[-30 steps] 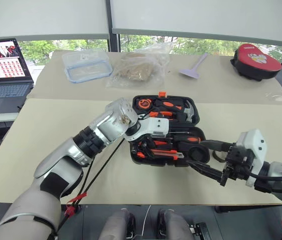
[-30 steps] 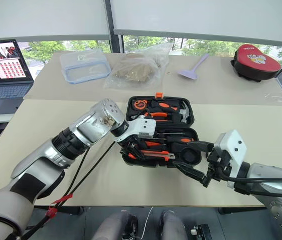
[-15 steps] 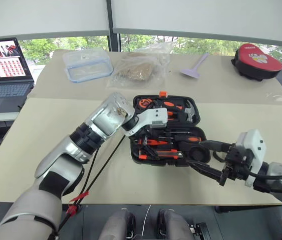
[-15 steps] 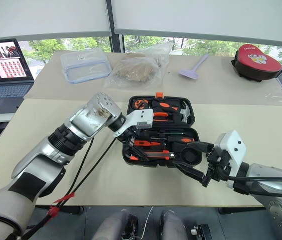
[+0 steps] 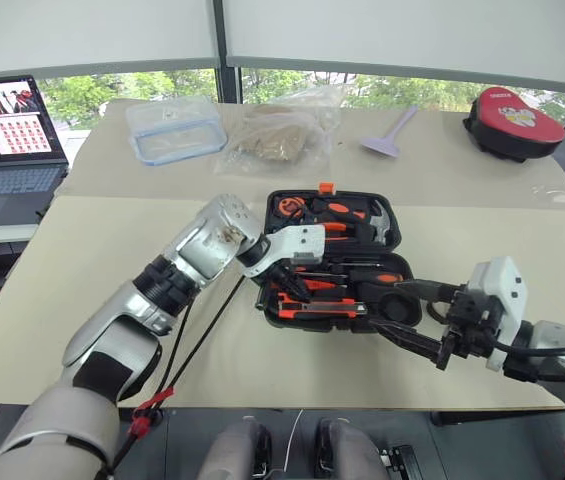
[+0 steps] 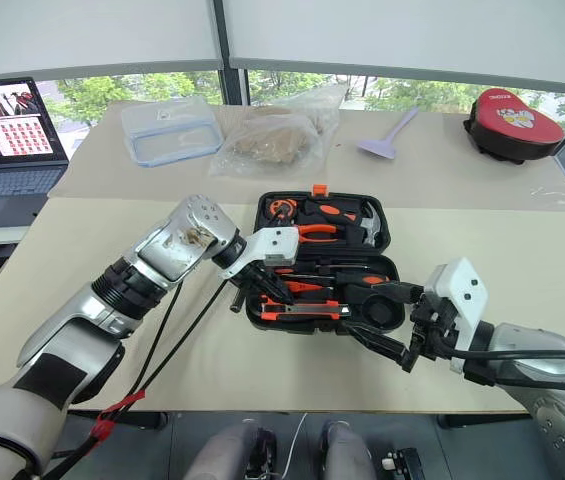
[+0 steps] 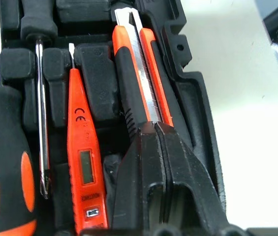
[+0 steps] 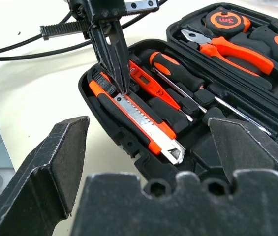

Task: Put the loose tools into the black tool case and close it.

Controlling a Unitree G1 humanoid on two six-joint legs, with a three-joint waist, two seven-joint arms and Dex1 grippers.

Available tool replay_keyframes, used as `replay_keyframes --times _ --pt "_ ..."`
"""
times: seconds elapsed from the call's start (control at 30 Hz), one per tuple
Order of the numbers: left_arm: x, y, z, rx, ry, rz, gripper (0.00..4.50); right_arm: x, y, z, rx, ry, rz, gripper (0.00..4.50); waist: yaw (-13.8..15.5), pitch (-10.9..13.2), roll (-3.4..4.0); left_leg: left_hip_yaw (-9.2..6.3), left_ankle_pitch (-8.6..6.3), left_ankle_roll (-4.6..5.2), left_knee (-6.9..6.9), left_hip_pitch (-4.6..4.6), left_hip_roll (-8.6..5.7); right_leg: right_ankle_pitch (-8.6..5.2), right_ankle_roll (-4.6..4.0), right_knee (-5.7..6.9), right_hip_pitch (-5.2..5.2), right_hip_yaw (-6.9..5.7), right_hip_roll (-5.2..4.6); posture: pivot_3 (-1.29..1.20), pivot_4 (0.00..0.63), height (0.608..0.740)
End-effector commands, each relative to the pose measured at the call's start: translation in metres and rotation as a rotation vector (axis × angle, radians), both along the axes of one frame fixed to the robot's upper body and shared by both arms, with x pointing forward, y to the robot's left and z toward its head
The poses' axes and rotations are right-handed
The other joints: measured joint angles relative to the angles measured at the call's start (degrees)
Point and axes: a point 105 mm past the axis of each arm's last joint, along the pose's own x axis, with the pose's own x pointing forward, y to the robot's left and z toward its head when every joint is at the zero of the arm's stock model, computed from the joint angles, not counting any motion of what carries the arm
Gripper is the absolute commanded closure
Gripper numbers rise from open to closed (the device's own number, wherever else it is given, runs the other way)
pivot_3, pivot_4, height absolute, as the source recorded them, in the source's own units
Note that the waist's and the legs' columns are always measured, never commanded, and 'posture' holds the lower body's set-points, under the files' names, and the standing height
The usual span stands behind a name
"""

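Resting in case (image 5: pixel 402 240): three screwdrivers (image 8: pixel 178 81)

Two beige tables (image 5: pixel 82 260) end to end — windows (image 5: pixel 162 88) behind, white blinds (image 5: pixel 92 35) half down, greenery outside.

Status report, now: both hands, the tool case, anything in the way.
Left hand shut, tip on the utility knife in the open black tool case. Right hand open at the case's near corner. Left hand blocking the lid.
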Motion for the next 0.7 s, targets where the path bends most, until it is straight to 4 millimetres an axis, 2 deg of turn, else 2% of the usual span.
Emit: replay_keyframes --times 0.03,0.27,0.4,0.47,0.6,0.7 --pt "0.004 0.004 -0.027 0.085 -0.082 -0.006 4.48 -0.001 0.003 0.006 -0.003 -0.03 0.022 0.0 0.03 -0.01 0.01 0.0 0.0 -0.01 0.0 0.07 0.01 0.0 0.0 -0.02 0.07 0.0 -0.01 0.0 0.15 0.728" --pt "0.0 0.001 -0.04 0.068 -0.054 0.013 4.48 0.0 0.002 0.007 -0.005 -0.024 0.031 0.0 0.39 -0.48 0.04 -0.04 -0.06 0.08 0.02 0.25 0.0 0.03 0.05 -0.04 0.25 0.05 -0.15 0.0 0.15 0.728" --pt "0.001 0.001 -0.038 0.029 -0.044 0.05 4.48 0.001 0.004 0.007 -0.003 -0.021 0.04 0.0 0.41 -0.8 0.06 -0.04 -0.08 0.1 0.01 0.26 0.01 0.03 0.05 -0.05 0.25 0.05 -0.15 0.0 0.15 0.728" --pt "0.003 0.003 -0.024 -0.025 -0.043 0.065 4.48 0.002 0.004 0.008 -0.003 -0.02 0.043 0.0 0.38 -0.8 0.06 -0.04 -0.08 0.11 0.02 0.26 0.0 0.03 0.05 -0.05 0.25 0.05 -0.16 0.0 0.15 0.728" --pt "0.0 0.016 0.025 -0.157 -0.028 0.05 4.48 0.002 0.004 0.007 -0.001 -0.014 0.049 0.0 -0.11 -0.79 0.06 -0.04 -0.07 0.1 0.02 0.1 0.01 0.04 0.04 0.01 0.04 0.07 -0.14 0.0 0.15 0.728" --pt "-0.005 0.031 0.037 -0.157 -0.048 0.01 4.48 0.001 0.004 0.006 0.0 -0.01 0.052 0.0 -0.42 -0.77 0.08 -0.03 -0.08 0.04 0.01 0.02 0.02 0.04 0.02 0.1 -0.13 0.07 -0.09 0.0 0.15 0.728"
